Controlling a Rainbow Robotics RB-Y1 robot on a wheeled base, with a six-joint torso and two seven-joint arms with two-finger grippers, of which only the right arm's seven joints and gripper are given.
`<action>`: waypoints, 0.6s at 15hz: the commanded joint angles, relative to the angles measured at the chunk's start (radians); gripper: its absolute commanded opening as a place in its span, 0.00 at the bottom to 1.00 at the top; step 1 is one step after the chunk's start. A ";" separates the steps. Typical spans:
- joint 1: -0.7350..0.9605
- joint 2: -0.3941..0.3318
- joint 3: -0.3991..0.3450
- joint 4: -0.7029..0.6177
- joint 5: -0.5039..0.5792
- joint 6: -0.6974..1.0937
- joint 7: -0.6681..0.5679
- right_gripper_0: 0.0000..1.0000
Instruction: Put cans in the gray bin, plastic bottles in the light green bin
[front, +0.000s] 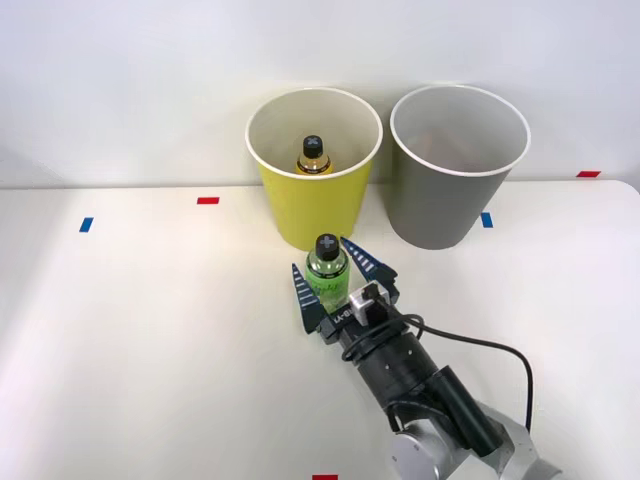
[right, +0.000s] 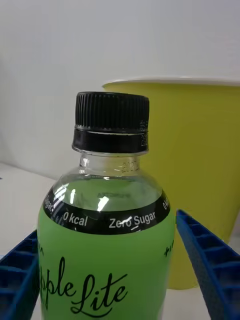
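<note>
Your right gripper (front: 328, 277) is held above the table (front: 150, 330) just in front of the light green bin (front: 313, 205), and its blue ribbed fingers (front: 302, 292) are spread with the green bottle (front: 326, 272) standing upright between them. From the front view there is a slim gap on each side of the bottle, and the wrist view agrees: one finger (right: 207, 265) stands clear of the bottle's side (the other finger sits low at the opposite corner, where you cannot tell whether it touches). So you have the bottle bracketed, not pinched. The bottle (right: 105, 240) has a black screw cap (right: 111, 122), a black band reading "0 kcal" and "Zero Sugar", and it rests on the table close to the light green bin's (right: 200, 165) wall. Inside that bin the amber bottle (front: 314, 158) stands upright, its black cap up. The gray bin (front: 450, 195) stands just beside the light green bin, on the side your arm comes in from, their rims close but apart. Small red and blue tape marks (front: 207, 200) lie on the table around the light green bin.
</note>
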 joint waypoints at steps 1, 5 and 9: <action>0.000 -0.007 -0.005 0.000 0.008 0.000 0.001 0.00; 0.005 -0.016 -0.009 0.000 0.013 -0.006 -0.005 0.00; 0.105 -0.088 -0.023 -0.150 0.022 -0.001 -0.019 0.00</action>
